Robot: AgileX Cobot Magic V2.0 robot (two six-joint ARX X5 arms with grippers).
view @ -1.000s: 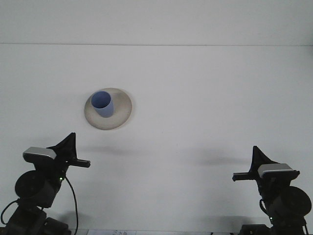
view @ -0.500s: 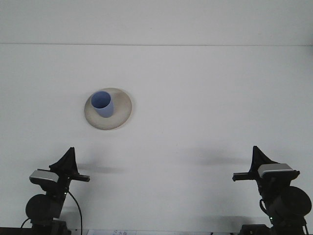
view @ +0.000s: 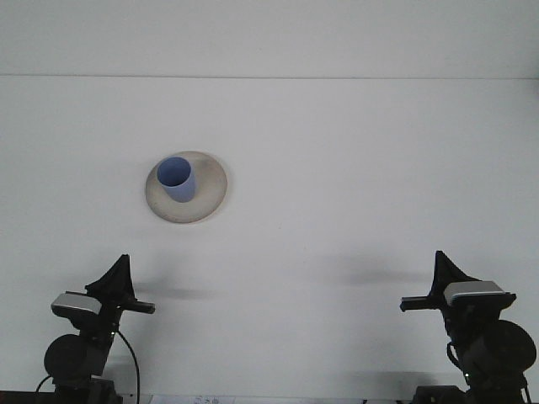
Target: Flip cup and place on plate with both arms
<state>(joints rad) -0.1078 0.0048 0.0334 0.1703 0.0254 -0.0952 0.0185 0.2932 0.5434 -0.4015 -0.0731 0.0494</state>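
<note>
One view only, front. Blue cup [view: 178,179]: upright, mouth up, long axis vertical, standing inside the rim of the beige plate [view: 208,189], toward its left side. Plate on the white bench [view: 354,185], left of centre, well apart from both arms. Left gripper [view: 118,290]: low at the near left edge, the nearer of the two, cup lying ahead and slightly to its right. Right gripper [view: 438,290]: low at the near right edge, cup far ahead and well to its left. Jaws on both: spacing not discernible from this angle; nothing held. Judged status: flip and placement done, no further reach apparently needed.
</note>
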